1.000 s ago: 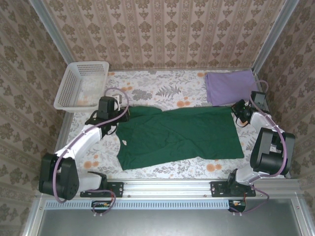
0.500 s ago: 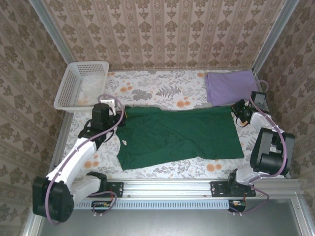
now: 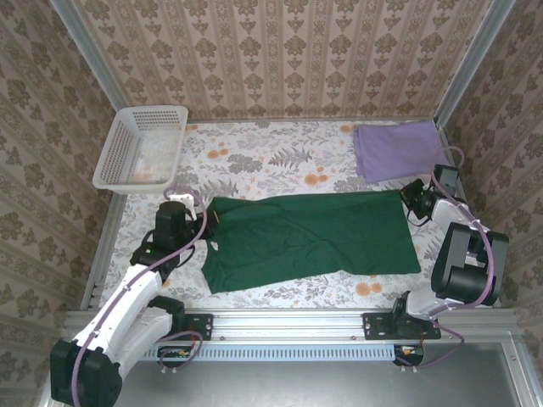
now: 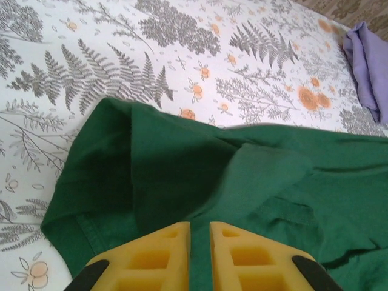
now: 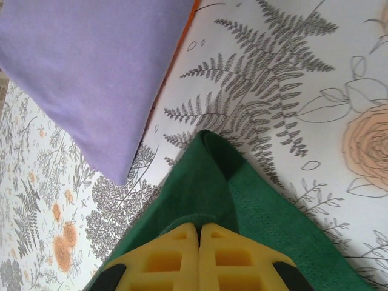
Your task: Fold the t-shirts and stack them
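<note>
The left end effector [image 4: 200, 225] has its fingers a little bit apart, with a thin gap, right over the sleeve end of the green shirt [image 3: 314, 242], which lies flat on the desk [image 3: 280, 157] and spreads out ahead of it. The right end effector [image 5: 199, 227] is pressed together and pinches a corner at the other end of the green shirt. The purple shirt [image 3: 394, 148] lies folded just past the right end effector, and the basket [image 3: 140, 144] sits just past the left one.
</note>
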